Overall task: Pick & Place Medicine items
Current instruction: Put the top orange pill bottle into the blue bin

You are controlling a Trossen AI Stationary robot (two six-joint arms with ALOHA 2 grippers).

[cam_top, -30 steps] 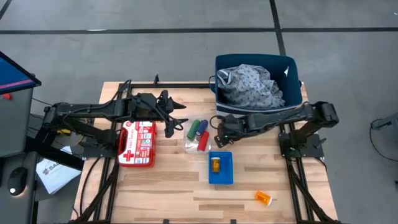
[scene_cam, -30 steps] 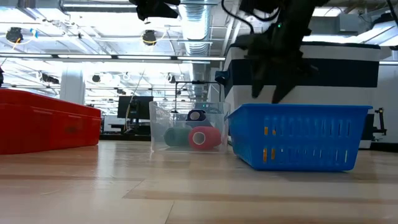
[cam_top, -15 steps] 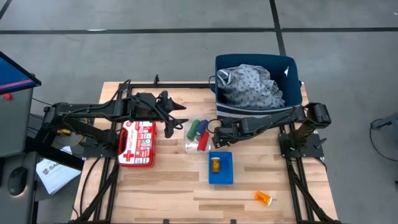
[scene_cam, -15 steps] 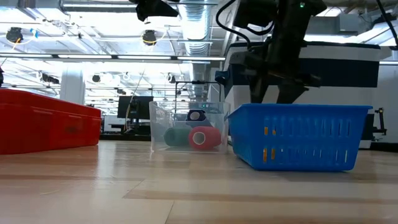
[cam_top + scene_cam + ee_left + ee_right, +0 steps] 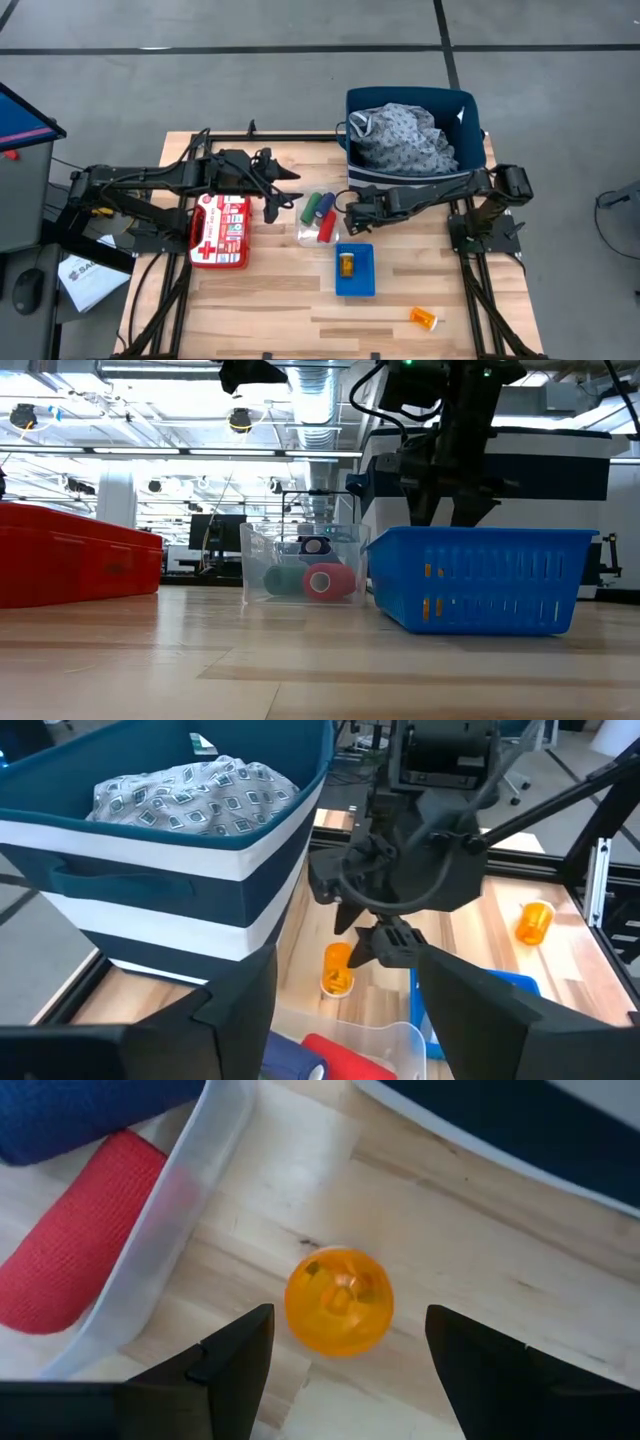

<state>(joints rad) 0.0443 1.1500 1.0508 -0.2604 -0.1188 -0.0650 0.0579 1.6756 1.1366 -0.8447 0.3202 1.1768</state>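
Note:
An orange pill bottle [image 5: 338,1301] stands upside down on its cap on the wood beside the clear tray [image 5: 305,235], which holds a green tube [image 5: 312,206], a dark-blue tube [image 5: 326,204] and a red tube [image 5: 326,228]. My right gripper [image 5: 347,1320] is open, pointing down over this bottle with a finger on either side, not touching it. A second orange bottle [image 5: 346,265] lies in the small blue basket [image 5: 355,285]. Another one [image 5: 424,318] lies on the table near the near right corner. My left gripper [image 5: 275,198] hovers open left of the tray.
A red-and-white first-aid case [image 5: 220,230] lies at the table's left. A dark-blue bin [image 5: 470,110] holding a grey patterned cloth [image 5: 405,140] stands at the far right, just behind my right arm. Bare wood lies toward the near edge.
My right gripper has moved a little toward the table's left and come down, its fingers turning from slanted to pointing straight down behind the blue basket in the low view. Nothing else has moved.

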